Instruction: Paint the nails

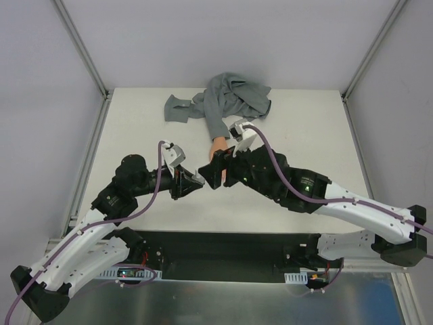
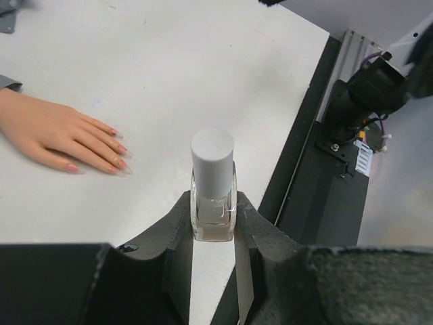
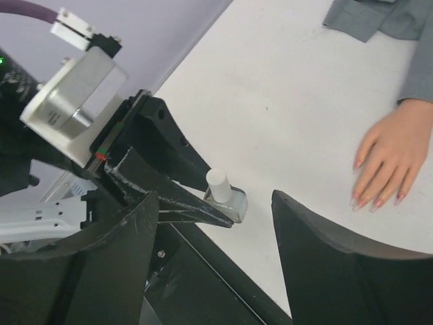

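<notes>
Left fingers [image 2: 172, 230] pinch small bottle [image 2: 213, 206] by its glass body, white cap [image 2: 212, 152] on. Right gripper [image 3: 213, 196] is spread wide, just beside bottle. Nails [image 2: 116, 154] on mannequin hand [image 2: 54, 128] lie near bottle. Likely step 1, uncapping: right must close on cap and twist.

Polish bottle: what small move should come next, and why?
Probably bring the right gripper, its fingers open, around the white cap and close to unscrew it: the left gripper holds the bottle upright, cap on, so no brush is out for the nails.
</notes>
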Available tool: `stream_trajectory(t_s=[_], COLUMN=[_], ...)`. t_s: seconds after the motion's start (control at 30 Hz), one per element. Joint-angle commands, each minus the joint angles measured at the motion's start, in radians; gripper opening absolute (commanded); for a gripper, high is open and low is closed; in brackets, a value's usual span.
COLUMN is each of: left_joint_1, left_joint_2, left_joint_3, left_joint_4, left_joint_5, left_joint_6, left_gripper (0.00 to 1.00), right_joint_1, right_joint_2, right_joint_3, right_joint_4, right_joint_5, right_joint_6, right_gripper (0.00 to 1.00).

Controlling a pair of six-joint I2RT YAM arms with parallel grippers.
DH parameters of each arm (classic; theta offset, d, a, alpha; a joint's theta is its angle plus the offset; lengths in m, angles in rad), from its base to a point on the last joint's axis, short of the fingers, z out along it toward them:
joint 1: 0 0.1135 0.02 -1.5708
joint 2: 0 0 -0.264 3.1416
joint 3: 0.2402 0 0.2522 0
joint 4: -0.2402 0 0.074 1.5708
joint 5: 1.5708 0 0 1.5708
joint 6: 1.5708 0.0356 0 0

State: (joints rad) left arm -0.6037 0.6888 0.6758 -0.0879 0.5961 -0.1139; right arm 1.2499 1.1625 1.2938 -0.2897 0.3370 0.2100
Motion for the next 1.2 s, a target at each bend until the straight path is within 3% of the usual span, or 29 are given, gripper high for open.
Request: stream_trajectory(t_s=[0.0, 0.47, 0.77, 0.87, 0.9, 0.97, 1.0, 1.03, 1.17], left_joint_1=[-0.01, -0.01, -0.01, -0.01, -0.01, -0.01, -0.01, -0.01, -0.01], left_joint_2=[-0.017, -0.038, -0.035, -0.026, -0.022, -0.009, -0.009, -0.009, 0.017], left_joint_3=[0.042, 0.03, 0.048, 0.062, 0.068, 0.087, 0.091, 0.088, 0.087], left_joint_4=[0.022, -0.007, -0.019, -0.019, -0.021, -0.019, -0.018, -0.016, -0.016], left_joint_5=[-0.056, -0.048, 0.001, 0.066, 0.138, 0.245, 0.334, 0.393, 0.554], left_joint_6=[0.002, -0.012, 0.002, 0.003, 0.006, 0.029, 0.037, 0.06, 0.082], left_gripper=[0.0, 0.0, 0.0, 0.0, 0.0, 0.0, 0.0, 0.0, 0.0], right_joint_1=[0.023, 0.052, 0.016, -0.02, -0.03, -0.088, -0.114, -0.136, -0.185], right_joint_2=[0.08, 0.267, 0.241, 0.214, 0.192, 0.168, 0.155, 0.119, 0.144], right_joint_3=[0.094, 0.193, 0.128, 0.098, 0.066, 0.02, -0.043, -0.08, -0.054], right_joint_4=[-0.101, -0.1, -0.071, -0.042, -0.023, 0.076, 0.127, 0.226, 0.185], right_joint_5=[0.142, 0.12, 0.06, -0.027, -0.071, -0.415, -0.642, -0.978, -1.151], right_joint_6=[0.051, 0.054, 0.025, -0.007, -0.032, -0.186, -0.266, -0.34, -0.328], right_gripper=[0.67, 0.54, 0.27, 0.0, 0.0, 0.0, 0.0, 0.0, 0.0])
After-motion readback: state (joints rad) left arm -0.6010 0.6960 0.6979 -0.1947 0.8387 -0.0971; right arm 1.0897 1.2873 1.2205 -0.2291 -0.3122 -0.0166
